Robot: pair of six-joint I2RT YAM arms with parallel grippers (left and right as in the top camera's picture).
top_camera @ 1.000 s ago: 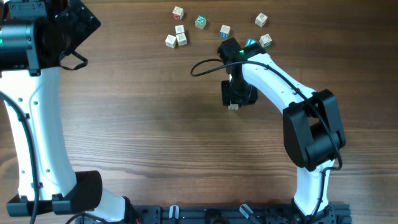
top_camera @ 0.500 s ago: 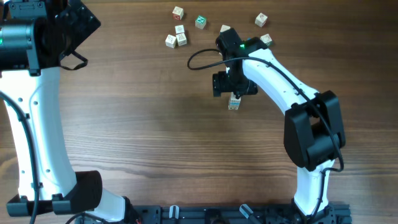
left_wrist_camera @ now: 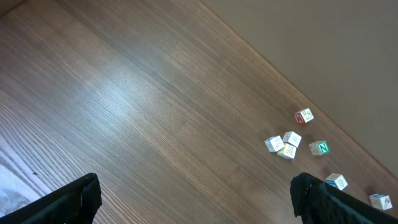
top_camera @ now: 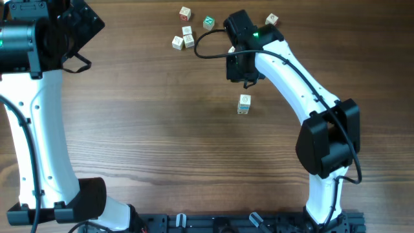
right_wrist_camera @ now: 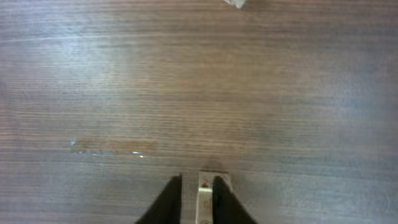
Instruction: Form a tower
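We judge the short tower (top_camera: 244,103) stands free in the middle of the bench (top_camera: 142,129) for stacking room, the right tool (right_wrist_camera: 198,183) between it and the loose cubes (top_camera: 183,40), nearly pressed together and apparently empty, the left tool (left_wrist_camera: 196,190) spread wide.

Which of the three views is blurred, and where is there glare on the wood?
Right wrist view: blurred all over, the grain of the table smeared, one small glint at left. Left wrist view: sharp, with a broad pale sheen at upper left. Overhead view: sharp and evenly lit, the tower crisp.
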